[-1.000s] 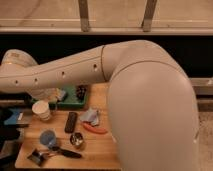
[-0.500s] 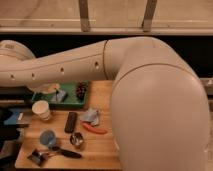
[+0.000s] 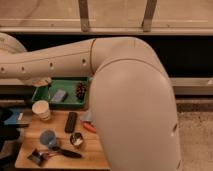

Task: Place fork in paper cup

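The paper cup (image 3: 41, 109) is cream-white and stands upright at the back left of the wooden table (image 3: 35, 160), just in front of the green tray (image 3: 50, 102). I see no fork; it is hidden or out of view. My white arm (image 3: 55, 62) stretches from the large shoulder on the right across to the left edge, above the tray. The gripper is in view above the left end of the tray.
A black remote (image 3: 71, 121), a small blue cup (image 3: 48, 137), a shiny metal cup (image 3: 76, 140), a black-handled utensil (image 3: 62, 152) and an orange item (image 3: 90, 128) lie on the table. The tray holds a grey block (image 3: 59, 95) and a dark pine cone (image 3: 80, 90).
The arm has lifted and swung further left, uncovering more of the green tray. The table's things have not moved.
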`<state>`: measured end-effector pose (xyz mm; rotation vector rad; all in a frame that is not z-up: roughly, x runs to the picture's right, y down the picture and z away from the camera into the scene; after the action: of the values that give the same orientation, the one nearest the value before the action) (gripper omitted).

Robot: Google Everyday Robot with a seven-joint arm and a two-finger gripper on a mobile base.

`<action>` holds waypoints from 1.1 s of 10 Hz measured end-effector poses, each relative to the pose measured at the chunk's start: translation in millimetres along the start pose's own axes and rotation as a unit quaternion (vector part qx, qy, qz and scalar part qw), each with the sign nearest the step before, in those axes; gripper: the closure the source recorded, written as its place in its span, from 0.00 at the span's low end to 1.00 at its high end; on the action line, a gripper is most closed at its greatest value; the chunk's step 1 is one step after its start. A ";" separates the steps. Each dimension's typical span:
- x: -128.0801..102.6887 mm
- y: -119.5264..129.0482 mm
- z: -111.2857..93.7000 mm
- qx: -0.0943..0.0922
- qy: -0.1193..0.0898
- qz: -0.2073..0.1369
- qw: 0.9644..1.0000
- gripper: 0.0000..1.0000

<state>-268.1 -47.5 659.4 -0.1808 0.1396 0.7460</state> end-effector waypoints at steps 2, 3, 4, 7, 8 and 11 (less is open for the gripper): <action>-16.6 8.5 11.0 -0.013 -0.007 -0.016 1.000 1.00; -22.4 14.8 17.0 -0.021 -0.010 -0.024 0.999 1.00; -24.2 19.4 22.6 -0.028 -0.010 -0.029 0.999 1.00; -26.1 38.5 38.6 -0.048 -0.007 -0.049 0.998 1.00; -27.7 45.3 39.9 -0.052 -0.007 -0.055 0.997 1.00; -29.1 62.4 46.8 -0.066 -0.004 -0.069 0.995 1.00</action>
<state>-329.1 -11.9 703.5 -0.3111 0.0689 0.6187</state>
